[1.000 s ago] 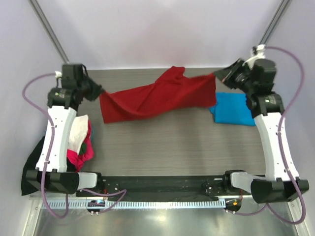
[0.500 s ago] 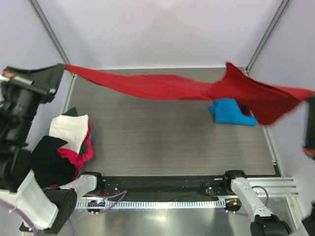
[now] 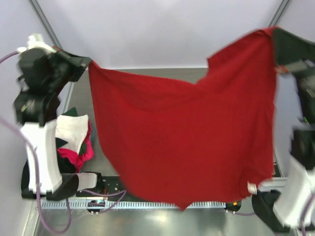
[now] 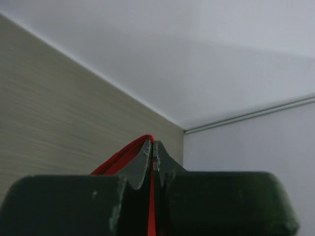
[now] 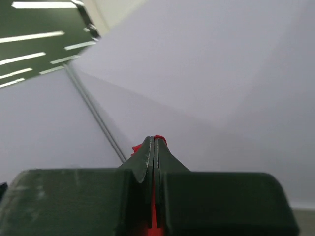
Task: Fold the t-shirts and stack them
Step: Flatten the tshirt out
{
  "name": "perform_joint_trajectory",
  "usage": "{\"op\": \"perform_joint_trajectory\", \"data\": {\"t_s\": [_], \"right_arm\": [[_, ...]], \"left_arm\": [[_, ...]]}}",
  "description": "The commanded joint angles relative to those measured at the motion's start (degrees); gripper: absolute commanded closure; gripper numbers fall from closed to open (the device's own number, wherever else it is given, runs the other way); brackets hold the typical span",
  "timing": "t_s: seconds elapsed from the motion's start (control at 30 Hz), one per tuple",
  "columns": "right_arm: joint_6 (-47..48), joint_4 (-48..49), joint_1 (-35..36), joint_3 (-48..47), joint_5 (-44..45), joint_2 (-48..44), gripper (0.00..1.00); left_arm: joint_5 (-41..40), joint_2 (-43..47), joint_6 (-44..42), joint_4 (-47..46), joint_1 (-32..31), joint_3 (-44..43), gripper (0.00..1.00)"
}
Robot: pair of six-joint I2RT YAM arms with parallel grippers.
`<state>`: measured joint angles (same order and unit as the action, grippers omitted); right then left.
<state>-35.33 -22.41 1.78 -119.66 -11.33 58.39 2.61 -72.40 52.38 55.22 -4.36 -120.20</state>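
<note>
A deep red t-shirt [image 3: 187, 137] hangs spread wide in the air over the table, held high by both arms and filling most of the top view. My left gripper [image 3: 87, 63] is shut on its upper left corner; red cloth [image 4: 129, 155] shows between and beside the closed fingers [image 4: 145, 160]. At the upper right, my right gripper [image 3: 273, 32] is shut on the other top corner, with a bit of red fabric [image 5: 158, 139] poking past the fingertips [image 5: 147, 152]. The blue t-shirt is hidden behind the red one.
A heap of other shirts lies at the table's left edge: white [image 3: 69, 129], magenta [image 3: 78, 153] and black [image 3: 63, 164]. A strip of grey wooden table [image 3: 81, 98] shows at the left. White walls and frame posts [image 3: 42, 19] surround the cell.
Both arms have raised the red t-shirt higher and swung it up and toward the camera. It went from a stretched band to a spread sheet that now covers the blue shirt.
</note>
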Motion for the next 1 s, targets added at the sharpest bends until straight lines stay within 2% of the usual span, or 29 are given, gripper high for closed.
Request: {"op": "perform_joint_trajectory", "data": {"t_s": [0.0, 0.1, 0.2, 0.33, 0.4, 0.53, 0.67, 0.83, 0.97], "right_arm": [[-2.1, -3.3, 0.1, 5.7, 2.5, 12.1, 0.99], [-3.6, -0.4, 0.1, 5.3, -0.3, 19.5, 0.99], [-6.3, 1.1, 0.1, -1.7, -4.4, 28.1, 0.99], [-6.8, -1.0, 0.0, -13.5, -5.4, 36.8, 0.99], [-6.9, -3.4, -0.6, -22.0, -6.2, 40.8, 0.99], [-8.0, -3.3, -4.0, -27.9, -8.4, 41.8, 0.99], [-5.7, -0.2, -4.8, -22.3, -8.6, 37.8, 0.99], [-4.9, 1.6, -4.8, -12.9, -11.5, 37.0, 0.99], [-3.8, 6.2, -4.9, 2.9, -11.6, 29.7, 0.99]], "left_arm": [[0.6, -7.2, 0.8, -8.0, 0.3, 4.2, 1.0], [1.6, -12.0, 1.3, -10.8, 0.7, 3.6, 1.0], [3.0, -19.7, 2.5, -10.5, 2.5, -2.9, 1.0], [10.6, -31.1, 6.1, -9.5, 8.1, -19.2, 1.0], [11.3, -32.4, 6.5, -10.6, 9.1, -23.0, 1.0], [11.6, -30.1, 6.2, -17.1, 10.5, -22.0, 1.0], [14.3, -29.7, 6.9, -19.5, 12.0, -17.0, 1.0], [19.0, -32.5, 6.3, -21.7, 12.3, -13.5, 1.0], [19.7, -31.1, 2.7, -21.7, 12.2, -7.1, 1.0]]}}
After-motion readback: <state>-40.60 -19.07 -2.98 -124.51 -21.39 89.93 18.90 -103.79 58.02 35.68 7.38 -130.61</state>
